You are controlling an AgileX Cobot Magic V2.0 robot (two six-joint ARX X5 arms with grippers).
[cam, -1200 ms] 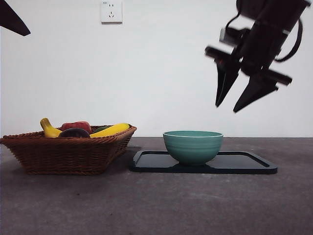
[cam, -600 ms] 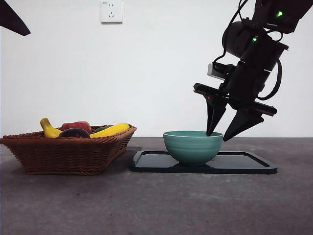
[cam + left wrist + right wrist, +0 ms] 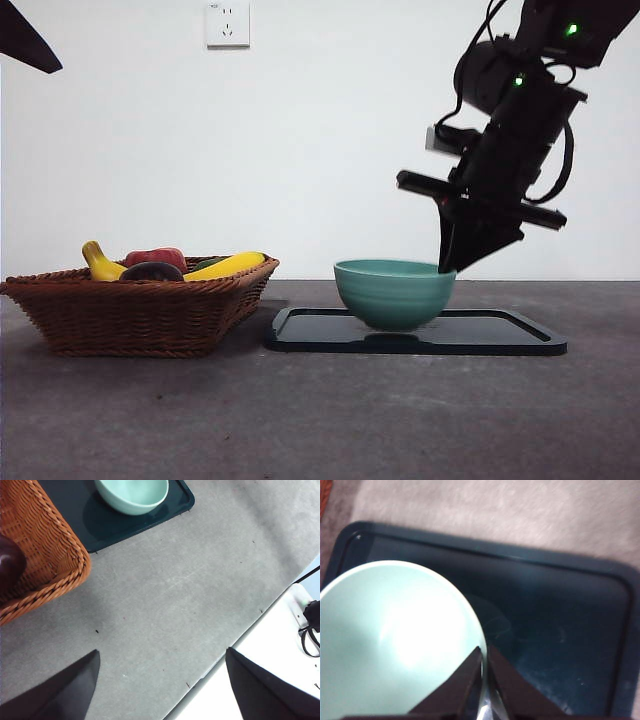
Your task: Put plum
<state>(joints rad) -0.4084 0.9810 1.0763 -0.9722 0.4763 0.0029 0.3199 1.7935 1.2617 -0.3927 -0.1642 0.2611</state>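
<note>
Moved: your right gripper [image 3: 449, 266] has pinched the bowl [image 3: 391, 293] rim, lifting it off the tray [image 3: 500, 335].
Plum [image 3: 152, 271]: far left in basket [image 3: 130, 312]; your wide-open, empty left gripper [image 3: 160, 680] is nearer.

Open table in front, right arm crowding the bowl side

The right gripper [image 3: 447, 262] is pinching the teal bowl [image 3: 391, 293] at its 3 o'clock rim, lifting it just clear of the black tray [image 3: 500, 335], so its arm is blocking the approach from above on that side. The wicker basket [image 3: 130, 315] is standing at the bowl's 9 o'clock, a narrow gap separating it from the tray, with bananas [image 3: 225, 266] and other fruit poking above its rim. The grey table [image 3: 320, 420] toward 6 o'clock is lying open. The left gripper [image 3: 160, 680] is hanging spread over bare table, beside the basket.
</note>
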